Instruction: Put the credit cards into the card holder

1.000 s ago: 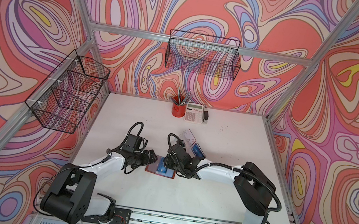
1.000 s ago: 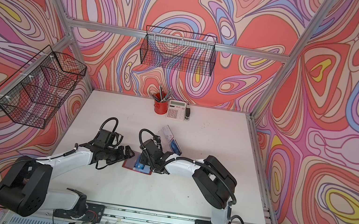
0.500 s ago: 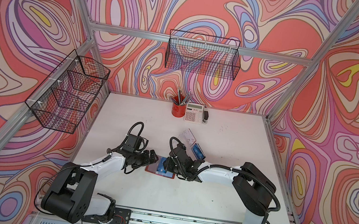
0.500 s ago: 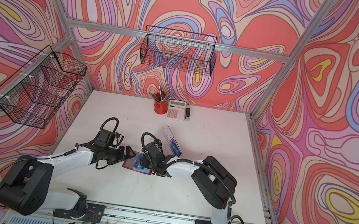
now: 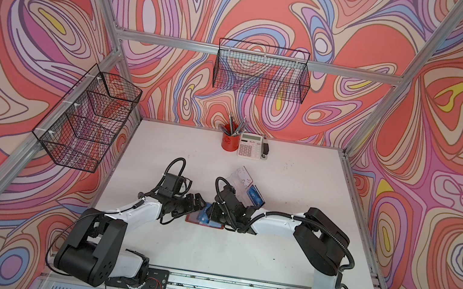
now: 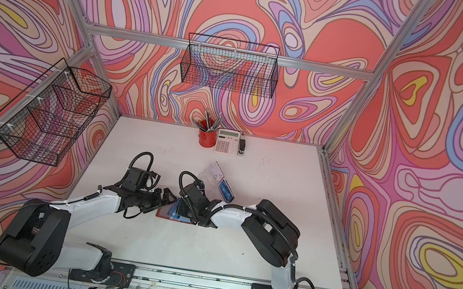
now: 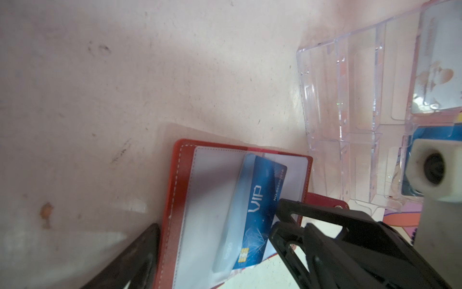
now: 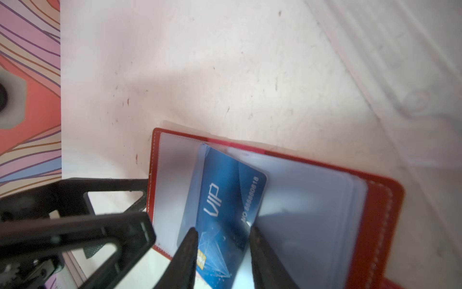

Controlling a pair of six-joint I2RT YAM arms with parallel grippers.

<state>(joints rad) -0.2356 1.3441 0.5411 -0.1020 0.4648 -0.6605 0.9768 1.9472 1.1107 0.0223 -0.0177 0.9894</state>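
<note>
Top views: red card holder (image 5: 191, 220) is lying open on the white counter (image 5: 269, 253), with both arms meeting over it. Left claw (image 5: 198, 202) is standing wide open at the holder's left side. Spare blue card (image 5: 255, 195) is sitting in the clear rack (image 5: 238, 181) behind.
Left wrist: blue VIP card (image 7: 260, 207) is lying tilted on the holder, one long side under a clear sleeve (image 7: 232, 225).
Right wrist: right claw (image 8: 222, 232) is straddling that card, fingers (image 8: 190, 240) at both long edges.

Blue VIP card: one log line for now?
right gripper: straddles blue VIP card | card: partly in red wallet | left gripper: open, beside wallet
</note>
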